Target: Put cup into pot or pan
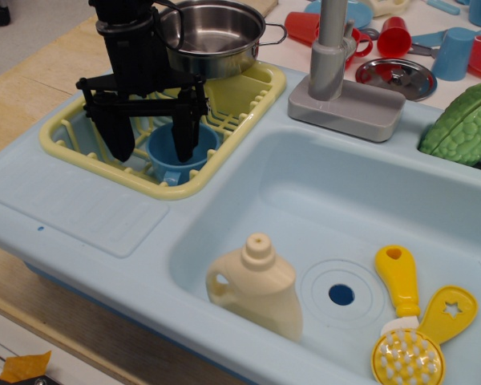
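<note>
Two black jaws of the gripper stand wide apart, straddling the cup's left wall, gripping nothing yet. It sits upright in the yellow rack; the pot waits at 1 o'clock.

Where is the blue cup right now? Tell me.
The cup sits upright in the yellow dish rack, left of the sink basin, just in front of the steel pot. The open tool straddles its left rim.

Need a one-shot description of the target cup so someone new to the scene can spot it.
Find the yellow dish rack left of the sink basin. The cup stands upright at the rack's front, the open gripper straddling its left wall. It is medium blue with a small loop handle; the other cups sit behind the faucet.
</note>
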